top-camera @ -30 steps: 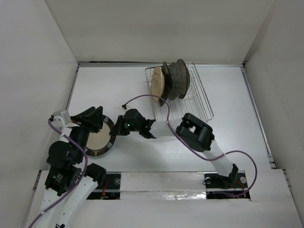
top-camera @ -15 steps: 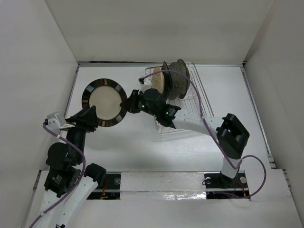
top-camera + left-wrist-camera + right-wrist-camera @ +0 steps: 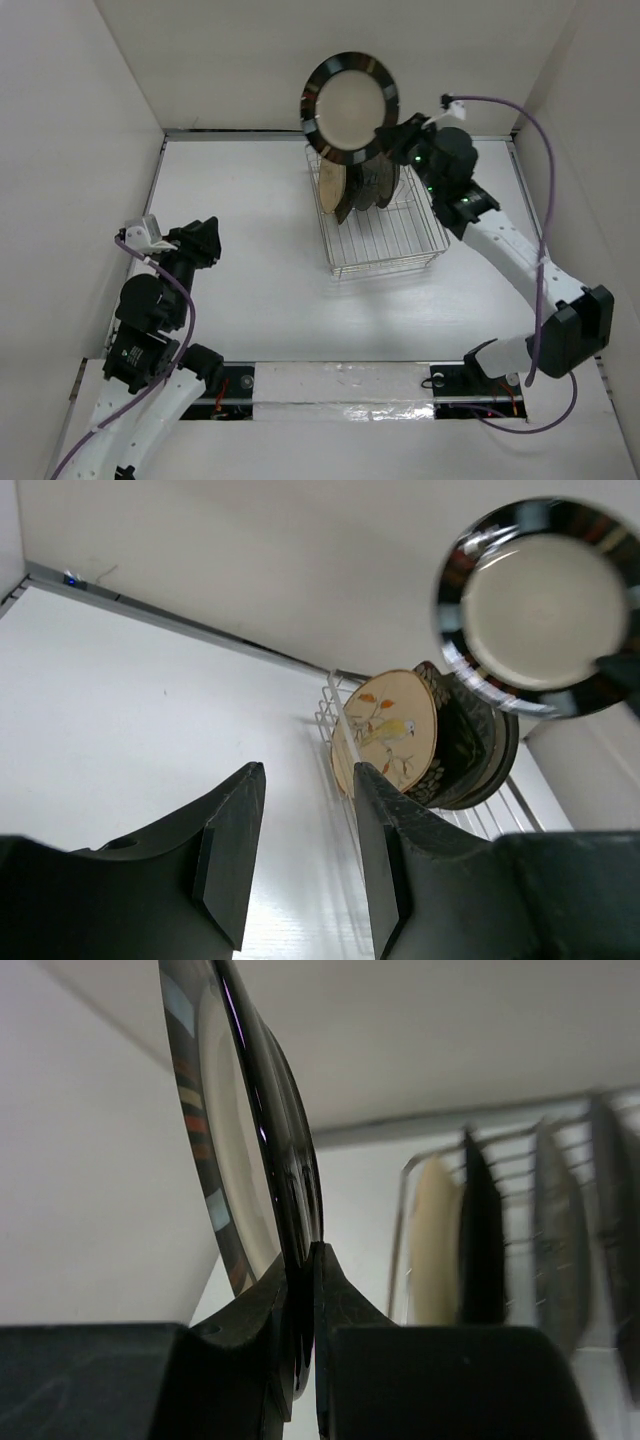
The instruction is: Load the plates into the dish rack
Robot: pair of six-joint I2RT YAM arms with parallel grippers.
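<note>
I see the white table [image 3: 250, 200] first, since it is the biggest thing here. The rack [image 3: 385, 245] sits on the far right part of it, close to the back wall. My right arm reaches from the near right corner up to the rack. My left arm is folded low on the near left side, well apart from the rack. The held plate [image 3: 350, 105] is up in the air above the far end of the rack, touching nothing else. It is round, with a dark rim with pale marks and a cream middle. It stands on its edge with its cream face turned toward the near side. In the rack, plates stand upright in a row at the far end. The tan plate [image 3: 331, 180] is the one most to the left, and the left wrist view shows a bird and leaves on its face. The black plate [image 3: 347, 185] stands just beside it. Some dark round plates [image 3: 380, 170] stand to the right of that. The near half of the rack shows only bare wire. My right gripper [image 3: 385, 135] pinches the lower right rim of the held plate, with one finger on each face. My left gripper [image 3: 205, 240] points toward the rack, its fingers apart with nothing between them.
</note>
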